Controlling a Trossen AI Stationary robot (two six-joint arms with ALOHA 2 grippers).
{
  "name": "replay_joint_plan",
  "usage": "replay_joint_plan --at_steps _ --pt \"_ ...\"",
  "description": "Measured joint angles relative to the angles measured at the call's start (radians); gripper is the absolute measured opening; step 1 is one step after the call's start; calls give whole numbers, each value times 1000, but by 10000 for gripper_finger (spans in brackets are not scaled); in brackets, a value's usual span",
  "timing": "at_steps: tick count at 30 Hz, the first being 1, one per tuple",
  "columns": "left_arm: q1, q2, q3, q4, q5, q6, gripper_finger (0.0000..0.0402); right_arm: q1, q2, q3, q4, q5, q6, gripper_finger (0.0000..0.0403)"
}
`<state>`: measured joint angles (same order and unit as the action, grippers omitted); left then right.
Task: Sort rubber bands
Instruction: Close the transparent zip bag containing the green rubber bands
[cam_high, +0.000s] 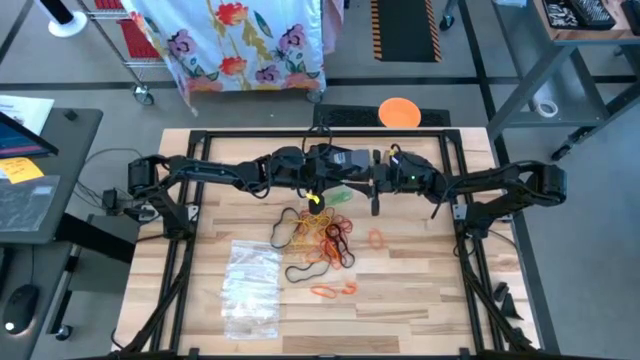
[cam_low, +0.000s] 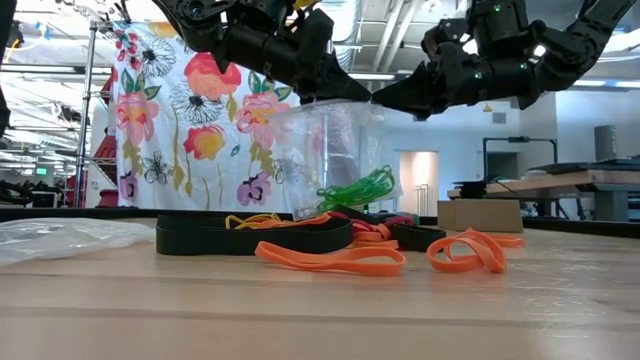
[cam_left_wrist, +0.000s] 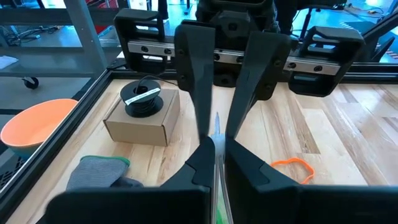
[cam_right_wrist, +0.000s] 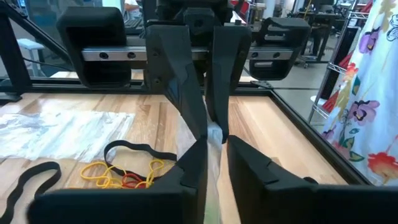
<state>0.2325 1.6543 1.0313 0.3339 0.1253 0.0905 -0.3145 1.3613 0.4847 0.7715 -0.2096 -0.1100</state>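
A clear plastic bag (cam_low: 335, 150) with green rubber bands (cam_low: 357, 188) inside is held above the table (cam_high: 420, 300) between both grippers. Left gripper (cam_left_wrist: 216, 146) is clamped on the bag's edge; right gripper (cam_right_wrist: 214, 138) is pinched on the opposite edge. The mixed rubber-band pile (cam_high: 325, 238) is left on the table below, beside spare bags (cam_high: 250, 285).

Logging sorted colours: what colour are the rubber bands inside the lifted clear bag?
Green rubber bands in the bag; low view shows best.

I see the rubber bands (cam_high: 325, 238) heaped mid-bench — orange, yellow, red, black; green ones (cam_low: 357, 188) hang bagged above, orange strays (cam_low: 330, 259) apart.
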Motion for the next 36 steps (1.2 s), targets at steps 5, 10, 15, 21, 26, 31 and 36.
replay_joint_plan --at_steps 5,10,15,21,26,31,36 --pt "0 0 0 -1 0 -1 11 0 0 0 13 0 -12 14" --pt "0 0 0 -1 0 -5 11 0 0 0 19 0 -28 4" --pt "0 0 0 -1 0 -5 12 0 0 0 19 0 -29 2" --pt "0 0 1 -2 0 -5 57 0 0 0 28 0 -29 1" --pt "0 0 1 -1 -8 -5 89 0 0 0 26 0 -29 1" --pt "0 0 1 25 -9 -5 94 0 0 0 24 0 -29 0" --pt "0 0 1 18 -9 -1 95 0 0 0 23 0 -29 0"
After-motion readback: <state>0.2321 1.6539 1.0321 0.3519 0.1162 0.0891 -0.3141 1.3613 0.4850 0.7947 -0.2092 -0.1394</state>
